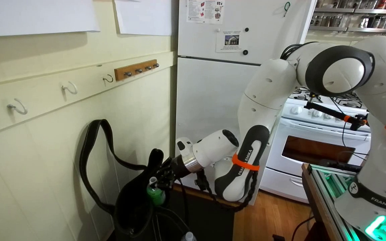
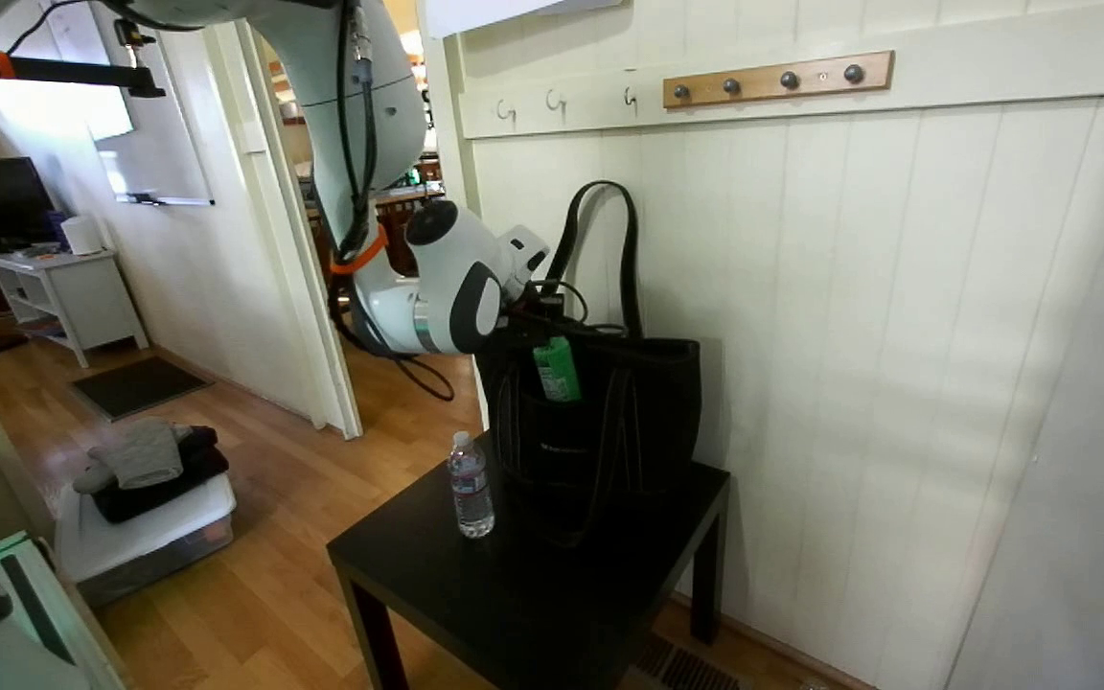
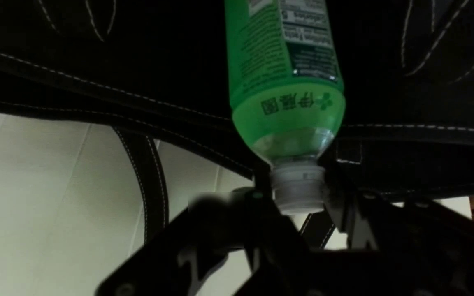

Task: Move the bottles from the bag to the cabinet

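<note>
The green bottle (image 3: 288, 94), pinched by the gripper (image 3: 298, 193) at its cap (image 3: 299, 183), just outside the top edge of the bag (image 2: 571, 431), looks stiff, slick and perhaps heavy, so holding its shoulder (image 3: 290, 121) should steady it better

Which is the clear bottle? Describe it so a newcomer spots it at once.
Find the black table by the pale wall; the bag sits on it. In an exterior view, left of the bag, the clear bottle stands upright on the table. Unlike the green bottle, held by its cap in the gripper, it is see-through and not held.
</note>
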Controlling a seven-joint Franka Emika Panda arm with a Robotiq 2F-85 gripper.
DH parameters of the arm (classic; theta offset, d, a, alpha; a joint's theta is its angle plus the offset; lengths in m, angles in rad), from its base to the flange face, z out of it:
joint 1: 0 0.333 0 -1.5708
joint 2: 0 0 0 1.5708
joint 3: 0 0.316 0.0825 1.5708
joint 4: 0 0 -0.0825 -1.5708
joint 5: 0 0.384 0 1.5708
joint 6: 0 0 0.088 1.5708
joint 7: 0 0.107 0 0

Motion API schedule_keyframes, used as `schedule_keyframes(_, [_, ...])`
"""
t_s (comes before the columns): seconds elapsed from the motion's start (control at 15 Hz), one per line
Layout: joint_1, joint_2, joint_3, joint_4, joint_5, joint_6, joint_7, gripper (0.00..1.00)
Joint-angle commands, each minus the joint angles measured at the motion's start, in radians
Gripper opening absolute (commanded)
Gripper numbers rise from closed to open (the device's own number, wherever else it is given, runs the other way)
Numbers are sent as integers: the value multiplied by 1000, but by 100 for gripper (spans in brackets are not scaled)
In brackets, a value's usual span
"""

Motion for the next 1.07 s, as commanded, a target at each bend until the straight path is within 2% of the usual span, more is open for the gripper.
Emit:
schedule_keyframes(0.0, [-19, -83, 5, -166, 37, 167, -2, 12])
schedule_keyframes(0.2, [-32, -120, 5, -243, 69, 282, 0, 12])
schedule_keyframes(0.47, [-30, -192, 13, -346, 170, 337, 20, 12])
schedule_keyframes(0.87, [-36, -285, 36, -455, 230, 362, 76, 12])
schedule_keyframes(1.0, [-40, -304, 42, -482, 217, 364, 88, 12])
